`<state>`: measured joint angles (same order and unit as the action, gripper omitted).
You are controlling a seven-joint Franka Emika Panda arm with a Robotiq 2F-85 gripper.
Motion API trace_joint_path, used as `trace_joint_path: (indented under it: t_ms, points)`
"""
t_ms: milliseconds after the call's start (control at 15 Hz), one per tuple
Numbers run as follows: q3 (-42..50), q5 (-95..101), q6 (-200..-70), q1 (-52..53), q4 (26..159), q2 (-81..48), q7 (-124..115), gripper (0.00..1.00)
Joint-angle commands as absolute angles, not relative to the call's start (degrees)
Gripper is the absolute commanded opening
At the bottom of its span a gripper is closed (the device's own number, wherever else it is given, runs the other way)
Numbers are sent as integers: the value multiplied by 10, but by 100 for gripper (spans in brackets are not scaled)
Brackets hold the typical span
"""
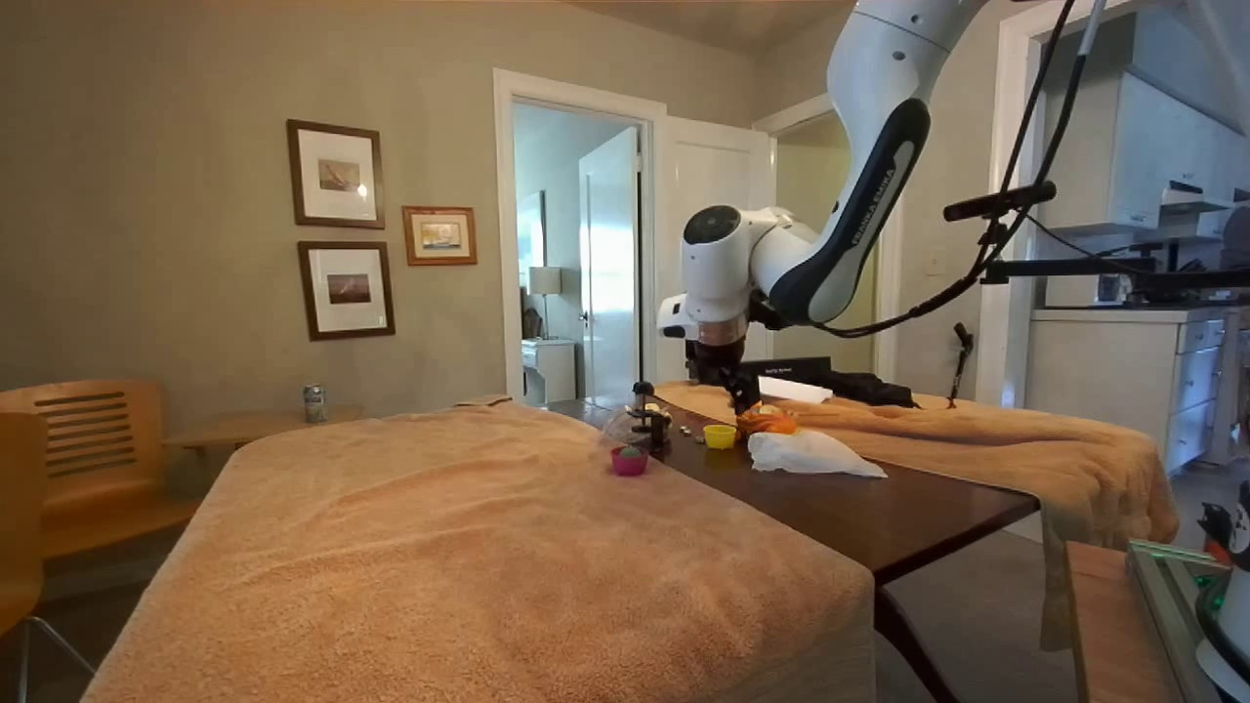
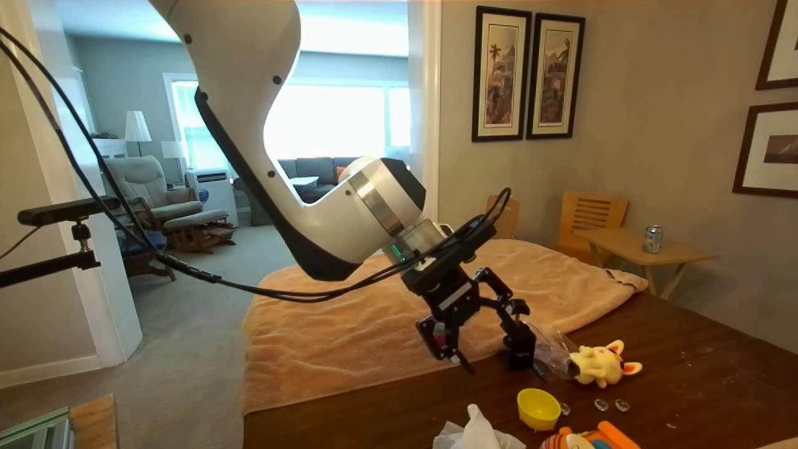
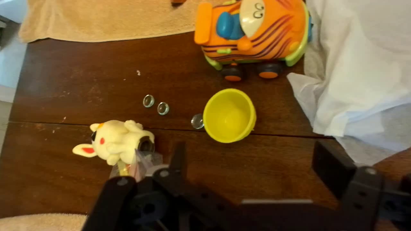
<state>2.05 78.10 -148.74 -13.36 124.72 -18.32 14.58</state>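
My gripper (image 3: 253, 163) hangs over the dark wooden table (image 2: 349, 418), its fingers spread wide with nothing held. Just past the gap, a small yellow cup (image 3: 229, 115) stands upright with nothing visible in it. A clear glass bead (image 3: 197, 121) touches or nearly touches the cup's side; two more beads (image 3: 163, 108) lie farther left. A cream rabbit toy (image 3: 118, 141) lies on its side near the left finger, with clear plastic (image 3: 141, 163) beside it. An orange striped toy car (image 3: 257, 32) sits beyond the cup. White cloth or paper (image 3: 362, 64) lies crumpled right of it.
A black upright object (image 1: 652, 430) stands on the table, partly overlapped by the gripper in an exterior view. A pink cup (image 1: 629, 461) with something green inside stands near the edge of the orange blanket (image 1: 469, 547). A can (image 2: 653, 239) stands on a side table.
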Motion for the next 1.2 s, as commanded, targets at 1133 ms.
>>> trace_joint_path:
  t_ms: [1133]
  points:
    - [4, 212, -1633, -248, 1307, -190, 506, 100]
